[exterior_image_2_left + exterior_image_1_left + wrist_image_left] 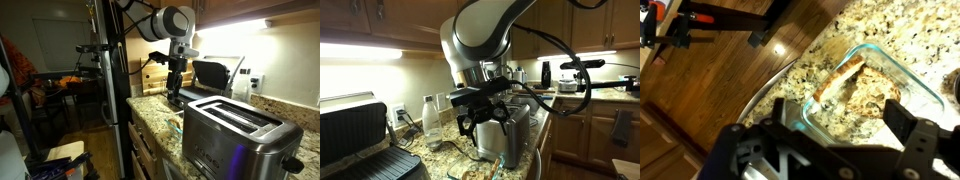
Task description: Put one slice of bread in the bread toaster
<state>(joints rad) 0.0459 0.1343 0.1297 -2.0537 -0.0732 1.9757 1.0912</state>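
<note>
In rect. glass dish (904, 71), flat bread slice (840, 82)

Arm (485, 35): I record rounded white-grey shells with dark bands at the joints, and a dark round cap on one joint. Black cables (548, 38) loop off the wrist. Gripper (842, 112): matte black, with blocky fingers (902, 122).

On counter (885, 25): glass dish (906, 71), slice of bread (844, 82) inside.
</note>
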